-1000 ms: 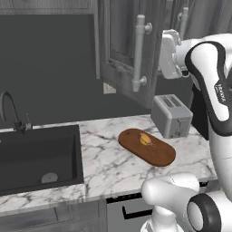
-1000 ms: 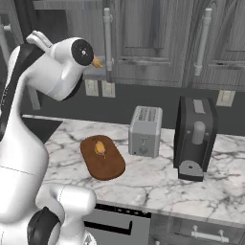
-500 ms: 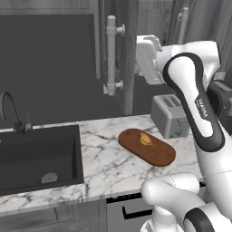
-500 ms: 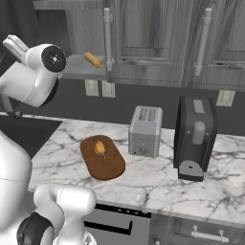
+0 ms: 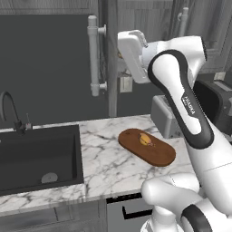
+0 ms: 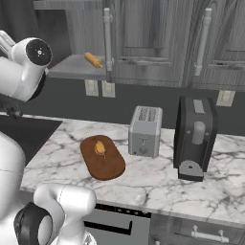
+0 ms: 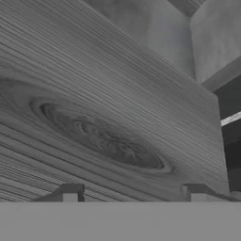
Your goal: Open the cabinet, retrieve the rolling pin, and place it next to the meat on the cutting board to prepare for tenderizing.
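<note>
Left base view: cabinet door swung open, edge-on; meat on cutting board on table. Arm lettering too small to read.

Right base view: rolling pin lying on open cabinet shelf, well above board.

Hand view: end effector open, empty, facing wood grain. Best swung clear of door edge, then approached square across pin's middle.

Even dim rendered light, soft shadows, slightly blurry
</note>
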You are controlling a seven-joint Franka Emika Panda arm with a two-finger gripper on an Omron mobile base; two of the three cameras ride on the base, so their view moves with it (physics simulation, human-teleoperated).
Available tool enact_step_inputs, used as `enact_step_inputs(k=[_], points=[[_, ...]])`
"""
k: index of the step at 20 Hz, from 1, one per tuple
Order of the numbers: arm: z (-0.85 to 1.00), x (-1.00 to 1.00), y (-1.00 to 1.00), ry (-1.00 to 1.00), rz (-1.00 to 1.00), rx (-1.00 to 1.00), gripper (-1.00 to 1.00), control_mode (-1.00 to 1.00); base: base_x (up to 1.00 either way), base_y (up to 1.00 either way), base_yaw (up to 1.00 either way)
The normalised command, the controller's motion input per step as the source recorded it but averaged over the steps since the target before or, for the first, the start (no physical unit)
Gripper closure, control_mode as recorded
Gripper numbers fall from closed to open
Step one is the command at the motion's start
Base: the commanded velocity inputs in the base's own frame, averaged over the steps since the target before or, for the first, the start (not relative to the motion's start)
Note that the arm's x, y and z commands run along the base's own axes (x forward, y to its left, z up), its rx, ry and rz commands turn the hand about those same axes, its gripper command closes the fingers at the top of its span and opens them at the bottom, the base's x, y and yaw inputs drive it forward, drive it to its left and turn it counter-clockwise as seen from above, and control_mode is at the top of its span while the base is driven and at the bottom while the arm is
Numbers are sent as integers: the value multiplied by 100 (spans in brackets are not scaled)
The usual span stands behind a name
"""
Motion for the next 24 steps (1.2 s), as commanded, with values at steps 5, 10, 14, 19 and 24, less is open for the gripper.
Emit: enact_step_inputs(k=[5, 10, 14, 19, 24], points=[[-19, 2, 28, 2, 3, -12, -100, -100, 0, 0, 0], [-10, 0, -5, -7, 0, -17, -100, -100, 0, 0, 0], [-2, -2, -38, -8, -3, -14, -100, -100, 0, 0, 0], [0, -11, -55, -11, -9, -13, -100, -100, 0, 0, 0], [0, -30, -68, -18, -10, -13, -100, -100, 0, 0, 0]])
